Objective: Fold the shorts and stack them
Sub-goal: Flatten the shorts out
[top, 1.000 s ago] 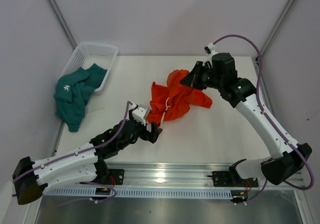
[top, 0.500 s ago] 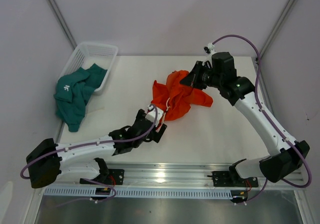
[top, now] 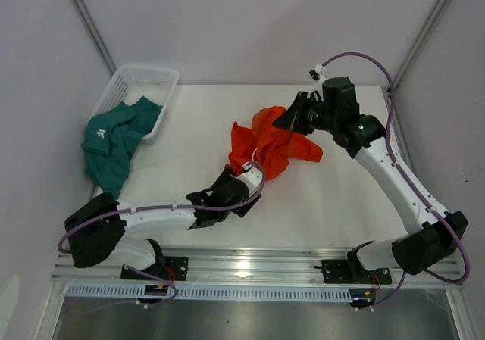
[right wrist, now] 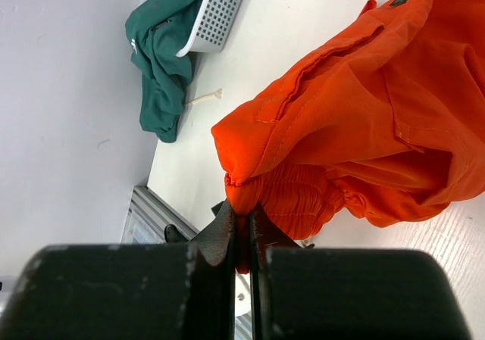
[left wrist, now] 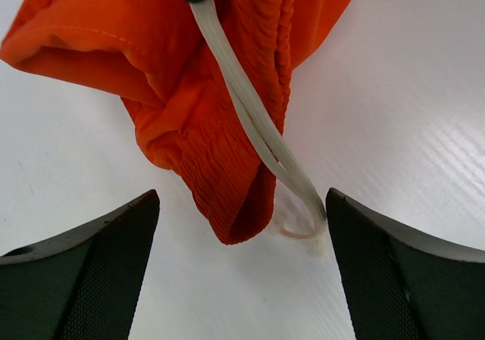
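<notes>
The orange shorts [top: 267,145] hang bunched over the middle of the table, lifted by one corner. My right gripper [top: 288,120] is shut on that corner, and the right wrist view shows the fabric [right wrist: 364,113] pinched between the jaws [right wrist: 242,213]. My left gripper [top: 253,184] is open and low over the table at the garment's lowest tip. In the left wrist view the elastic waistband [left wrist: 227,196] and the white drawstring [left wrist: 254,116] dangle between the spread fingers [left wrist: 106,257] without touching them. The teal shorts [top: 114,139] spill over the basket's near rim onto the table at the far left.
A white mesh basket [top: 155,79] stands at the back left corner, partly under the teal shorts [right wrist: 159,60]. A loose white drawstring end [right wrist: 204,96] lies on the table beside them. The metal rail [top: 250,268] runs along the near edge.
My left arm has stretched forward and to the right, bringing its open gripper up to the hanging tip of the orange shorts. The right arm and its grip have stayed put.
</notes>
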`<act>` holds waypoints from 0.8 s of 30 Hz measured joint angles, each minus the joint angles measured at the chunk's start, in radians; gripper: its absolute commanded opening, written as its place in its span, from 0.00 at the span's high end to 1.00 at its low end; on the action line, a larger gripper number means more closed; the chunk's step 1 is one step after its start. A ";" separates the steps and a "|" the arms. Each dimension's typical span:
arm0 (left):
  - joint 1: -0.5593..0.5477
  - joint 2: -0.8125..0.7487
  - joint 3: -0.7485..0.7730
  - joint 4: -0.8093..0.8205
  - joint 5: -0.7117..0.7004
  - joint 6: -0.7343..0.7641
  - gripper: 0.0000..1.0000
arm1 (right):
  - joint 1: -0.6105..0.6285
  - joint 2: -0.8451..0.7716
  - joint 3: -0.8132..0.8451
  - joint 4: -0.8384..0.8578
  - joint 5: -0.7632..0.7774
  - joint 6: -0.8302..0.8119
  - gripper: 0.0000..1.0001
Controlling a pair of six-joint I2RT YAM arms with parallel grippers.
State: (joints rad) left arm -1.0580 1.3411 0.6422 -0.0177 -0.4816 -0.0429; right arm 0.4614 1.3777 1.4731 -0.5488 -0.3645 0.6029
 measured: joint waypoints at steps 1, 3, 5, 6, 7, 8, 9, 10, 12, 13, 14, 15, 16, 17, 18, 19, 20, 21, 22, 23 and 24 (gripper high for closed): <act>0.000 0.013 0.000 0.000 -0.009 0.000 0.13 | -0.002 0.001 0.000 0.001 -0.002 0.000 1.00; 0.000 0.033 0.000 0.000 -0.021 -0.001 0.22 | -0.004 0.002 0.000 0.001 -0.006 0.000 1.00; 0.000 0.054 0.000 0.000 -0.037 -0.002 0.34 | -0.006 0.003 -0.001 0.000 -0.010 0.000 1.00; 0.000 0.064 0.000 0.000 -0.045 -0.002 0.44 | -0.007 0.003 -0.001 0.001 -0.011 0.000 1.00; 0.000 0.076 0.003 -0.004 -0.056 -0.001 0.48 | -0.007 0.003 -0.001 0.002 -0.012 0.000 1.00; 0.000 0.090 0.008 -0.007 -0.067 -0.001 0.51 | -0.007 0.003 -0.001 0.002 -0.013 0.000 1.00; 0.000 0.102 0.013 -0.009 -0.074 -0.001 0.59 | -0.007 0.003 -0.001 0.003 -0.015 0.000 1.00; 0.000 0.116 0.021 -0.014 -0.084 -0.003 0.64 | -0.007 0.003 -0.001 0.003 -0.016 0.000 1.00; 0.000 0.140 0.039 -0.026 -0.104 -0.005 0.86 | -0.007 0.003 -0.001 0.003 -0.018 0.000 1.00; 0.000 0.148 0.048 -0.032 -0.114 -0.010 0.98 | -0.007 0.003 -0.001 0.003 -0.019 0.000 1.00; 0.000 0.152 0.056 -0.039 -0.122 -0.011 1.00 | -0.008 0.003 -0.001 0.003 -0.019 0.000 1.00; 0.000 0.152 0.062 -0.044 -0.126 -0.007 1.00 | -0.008 0.003 -0.001 0.003 -0.018 0.000 1.00; 0.000 0.151 0.068 -0.048 -0.136 -0.010 1.00 | -0.010 0.003 -0.001 0.003 -0.018 0.000 1.00; 0.000 0.151 0.075 -0.053 -0.144 -0.010 1.00 | -0.012 0.002 -0.001 0.003 -0.018 0.000 1.00; 0.000 0.149 0.080 -0.057 -0.149 -0.011 1.00 | -0.014 0.002 -0.001 0.003 -0.017 0.000 1.00; 0.000 0.146 0.087 -0.066 -0.153 -0.010 1.00 | -0.017 0.001 -0.001 0.002 -0.015 0.002 1.00; 0.000 0.140 0.092 -0.079 -0.154 -0.011 1.00 | -0.019 -0.001 -0.002 0.000 -0.013 0.005 1.00; 0.000 0.133 0.099 -0.094 -0.155 -0.012 1.00 | -0.020 -0.004 -0.002 -0.003 -0.009 0.009 1.00; 0.000 0.121 0.107 -0.113 -0.154 -0.014 1.00 | -0.023 -0.008 -0.002 -0.007 -0.005 0.014 1.00; -0.001 0.105 0.118 -0.136 -0.151 -0.020 1.00 | -0.024 -0.014 -0.001 -0.012 0.000 0.019 1.00; -0.004 0.088 0.135 -0.170 -0.146 -0.027 1.00 | -0.025 -0.020 -0.001 -0.019 0.006 0.027 1.00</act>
State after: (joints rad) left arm -1.0618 1.4292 0.7769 -0.1875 -0.6281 -0.0700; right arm 0.4362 1.3575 1.4723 -0.5678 -0.3584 0.6296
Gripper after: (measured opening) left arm 0.034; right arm 0.035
